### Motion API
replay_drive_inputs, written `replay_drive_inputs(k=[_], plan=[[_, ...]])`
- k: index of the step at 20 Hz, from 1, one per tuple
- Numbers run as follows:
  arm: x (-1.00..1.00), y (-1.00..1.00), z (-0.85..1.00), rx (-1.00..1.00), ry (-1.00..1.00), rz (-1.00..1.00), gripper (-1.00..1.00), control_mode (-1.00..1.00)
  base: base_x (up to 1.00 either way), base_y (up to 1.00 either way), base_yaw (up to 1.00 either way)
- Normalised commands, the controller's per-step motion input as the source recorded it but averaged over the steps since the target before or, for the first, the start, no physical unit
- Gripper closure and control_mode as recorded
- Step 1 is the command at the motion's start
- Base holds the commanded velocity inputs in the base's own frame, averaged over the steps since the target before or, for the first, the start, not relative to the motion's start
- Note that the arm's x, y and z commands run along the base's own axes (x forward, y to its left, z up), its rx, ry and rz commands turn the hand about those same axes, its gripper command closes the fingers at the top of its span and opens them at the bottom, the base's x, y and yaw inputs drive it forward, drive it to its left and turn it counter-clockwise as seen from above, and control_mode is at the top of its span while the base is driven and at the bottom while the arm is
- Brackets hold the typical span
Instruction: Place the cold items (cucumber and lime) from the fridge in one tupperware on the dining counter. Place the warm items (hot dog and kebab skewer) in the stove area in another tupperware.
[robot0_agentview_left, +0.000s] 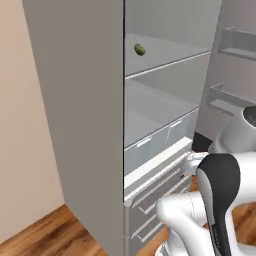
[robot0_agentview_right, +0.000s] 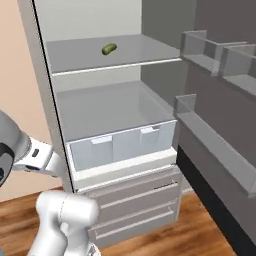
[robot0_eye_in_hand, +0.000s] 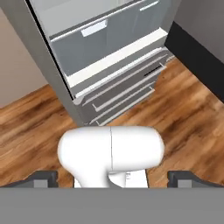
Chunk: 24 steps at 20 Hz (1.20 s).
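- Grey steel fridge (robot0_agentview_left: 75, 100) stands open in the left base view; a dark green cucumber (robot0_agentview_left: 139, 49) lies on its upper shelf (robot0_agentview_left: 165, 52).
- Right base view: the cucumber (robot0_agentview_right: 109, 48) lies alone on that shelf, above clear drawers (robot0_agentview_right: 120, 145).
- Hand view: the fingers (robot0_eye_in_hand: 113, 179) spread wide, empty, over wood floor (robot0_eye_in_hand: 183, 118) before the fridge.

A brown wooden floor (robot0_eye_in_hand: 188, 127) with darker grain streaks lies under and ahead of the pincer (robot0_eye_in_hand: 113, 178), spreading out to both of its sides. Beyond the planks, ahead and to the pincer's left, rises a plain beige wall (robot0_eye_in_hand: 19, 74), meeting the floor in a straight line. Ahead and to the pincer's right stands a flat black panel (robot0_eye_in_hand: 197, 48), its lower edge resting on the floor and running slantwise away from the pincer.
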Motion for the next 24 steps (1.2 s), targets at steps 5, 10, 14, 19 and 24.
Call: replay_drive_inputs(k=[5,10,14,19,24], plan=[[0.00,0.00,0.00,0.00,0.00,0.00,-1.00,1.00,0.83,-0.45,0.65],[0.00,0.00,0.00,0.00,0.00,0.00,-1.00,1.00,0.10,-0.51,0.18],[0.00,0.00,0.00,0.00,0.00,0.00,-1.00,1.00,0.31,-0.45,0.26],[0.00,0.00,0.00,0.00,0.00,0.00,-1.00,1.00,0.33,-0.44,0.46],[0.00,0.00,0.00,0.00,0.00,0.00,-1.00,1.00,0.41,-0.27,0.33]])
